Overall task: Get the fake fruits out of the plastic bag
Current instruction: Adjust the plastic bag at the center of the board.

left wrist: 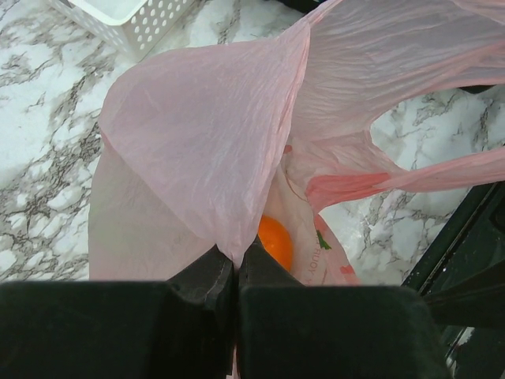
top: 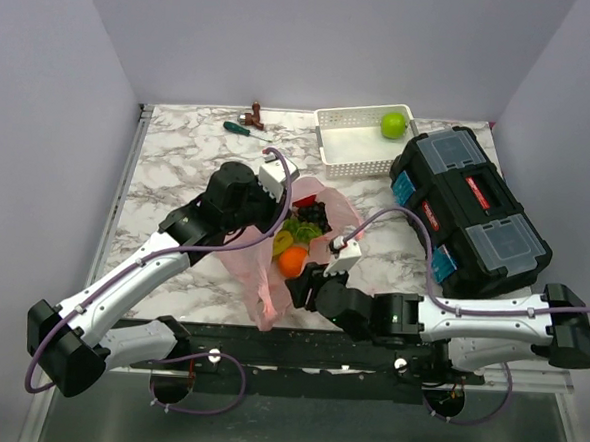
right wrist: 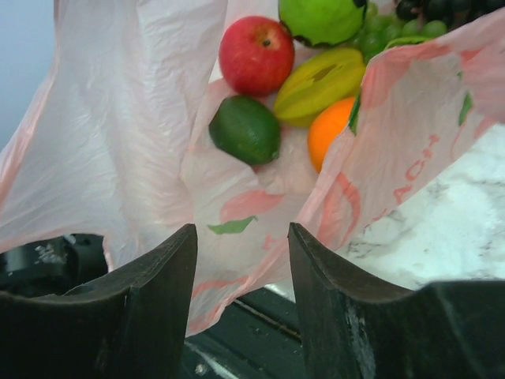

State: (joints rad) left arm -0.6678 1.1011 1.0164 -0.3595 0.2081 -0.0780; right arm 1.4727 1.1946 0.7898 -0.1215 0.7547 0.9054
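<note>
**Fruit waits straight ahead of the right gripper**

The left gripper (left wrist: pixel 235 264) is pinched tight on one edge of the pink plastic bag (left wrist: pixel 205 142) and holds it up. That makes the bag's mouth gape toward the other arm. The right gripper (right wrist: pixel 241 268) is at that mouth, with its jaws apart and nothing in them. The fake fruits (right wrist: pixel 316 83) lie in a heap inside the bag, just past its tips. The dark green fruit (right wrist: pixel 245 129) is the nearest one, straight ahead and lying a bit tilted. The red apple (right wrist: pixel 256 54) is behind it. The orange (right wrist: pixel 330 130) is to its right, half hidden by the bag's lip. One green apple (top: pixel 393 124) sits in the white basket (top: pixel 360 145), well apart from the bag. I think the right arm, being nearer, should push forward for the dark green fruit.
</note>
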